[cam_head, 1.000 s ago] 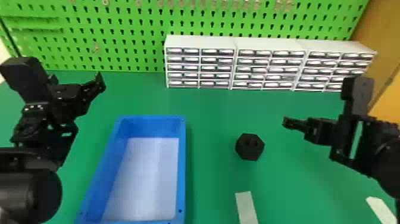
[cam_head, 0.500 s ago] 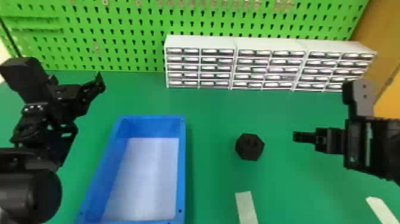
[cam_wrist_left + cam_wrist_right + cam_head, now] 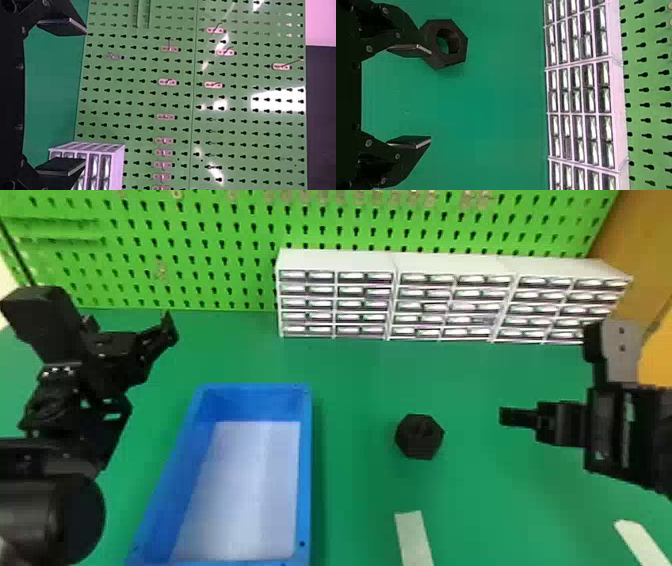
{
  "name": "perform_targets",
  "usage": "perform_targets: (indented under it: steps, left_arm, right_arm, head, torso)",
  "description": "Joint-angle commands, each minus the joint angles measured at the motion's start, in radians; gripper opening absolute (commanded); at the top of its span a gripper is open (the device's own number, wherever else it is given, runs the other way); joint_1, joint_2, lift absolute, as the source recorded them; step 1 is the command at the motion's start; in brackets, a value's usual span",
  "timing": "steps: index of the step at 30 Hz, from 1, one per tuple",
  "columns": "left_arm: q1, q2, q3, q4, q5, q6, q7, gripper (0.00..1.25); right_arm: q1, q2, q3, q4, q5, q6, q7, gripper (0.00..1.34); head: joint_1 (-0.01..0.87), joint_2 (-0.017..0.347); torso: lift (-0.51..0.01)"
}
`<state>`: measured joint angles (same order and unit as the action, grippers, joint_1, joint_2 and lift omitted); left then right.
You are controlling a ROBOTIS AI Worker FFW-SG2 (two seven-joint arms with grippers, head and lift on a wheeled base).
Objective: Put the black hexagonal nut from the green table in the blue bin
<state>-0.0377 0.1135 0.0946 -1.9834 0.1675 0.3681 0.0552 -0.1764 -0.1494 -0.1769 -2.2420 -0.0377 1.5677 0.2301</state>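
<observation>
- The black hexagonal nut [image 3: 419,436] lies flat on the green table [image 3: 360,500], between the blue bin [image 3: 305,490] and the right end effector [image 3: 504,416], touching neither.
- The right end effector has its fingers spread wide with nothing between them; in the right wrist view one fingertip overlaps the nut, which sits off to the side of the gap.
- Main risk, I'd judge: lowering from here without first shifting toward the nut could bring that finger down on its edge, pushing or tipping it instead of straddling it.
- Closing across two corners rather than two flat sides could twist the nut and let it slip.
- On the carry, the bin's raised wall could catch the nut if the lift is too low; letting go early would drop it on the rim or outside.
- The bin has blue walls and a pale floor; the nut is outside it, so the placing remains to be done.
- Behind stand white drawer units [image 3: 335,260] with rows of small drawers; their contents can't be made out.
- The left end effector [image 3: 84,96] is parked beyond the bin's far side from the nut, fingers wide apart and holding nothing.
</observation>
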Motion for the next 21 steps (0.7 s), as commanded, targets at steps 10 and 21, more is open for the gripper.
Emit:
perform_targets:
  steps: [10,21]
  left_arm:
    - [-0.001,0.000,-0.003,0.000,0.000,0.000,0.000,1.12]
    - [-0.005,0.000,-0.007,0.000,-0.003,0.000,0.000,1.12]
  right_arm:
    - [0.003,0.016,0.037,0.010,0.002,0.004,0.000,0.85]
    - [-0.003,0.021,0.059,0.021,-0.004,0.004,0.000,0.85]
  head:
    - [0.692,0.008]
    - [0.692,0.008]
  torso:
    - [-0.097]
    - [-0.097]
